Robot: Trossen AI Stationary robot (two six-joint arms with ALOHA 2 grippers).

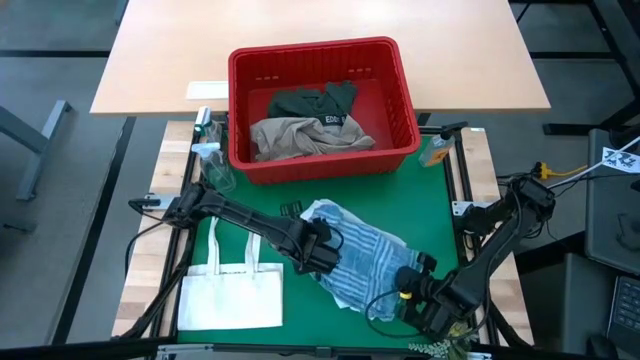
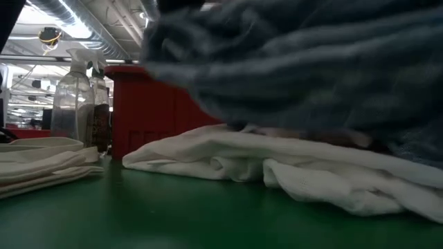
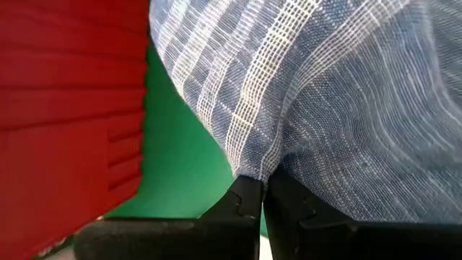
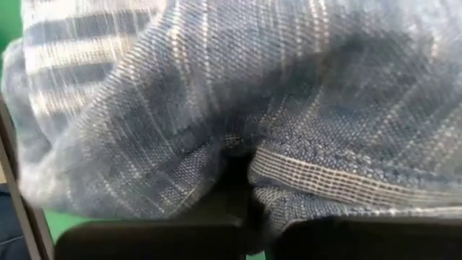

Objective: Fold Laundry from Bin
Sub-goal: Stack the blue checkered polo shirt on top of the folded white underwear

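A blue-and-white striped garment (image 1: 365, 255) is spread between my two grippers over the green mat (image 1: 300, 190). In the low view it hangs (image 2: 297, 62) above a white cloth (image 2: 291, 166) that lies on the mat. My left gripper (image 1: 325, 250) is shut on the garment's left side. My right gripper (image 1: 415, 285) is shut on its near right part. The red bin (image 1: 320, 105) stands behind them at the mat's far edge, holding a beige garment (image 1: 305, 135) and a dark green one (image 1: 315, 100). My left gripper pinches a gathered bit of the striped cloth (image 3: 253, 165) between its two fingertips (image 3: 242, 198), slanting down from the table's left. One layer or several, I cannot tell. The cloth fans out from the tips. My right gripper is shut on a bunched fold of the striped cloth (image 4: 249, 162), slanting down from the table's right. The cloth bulges over the fingers and hides their tips. A seamed edge (image 4: 339, 184) runs off beside the hold.
A flat white tote bag (image 1: 232, 295) with handles lies at the near left of the mat. Clear spray bottles (image 2: 73, 104) stand beside the bin's left end. A small dark patch shows on the mat. A wooden table (image 1: 320, 30) lies beyond the bin.
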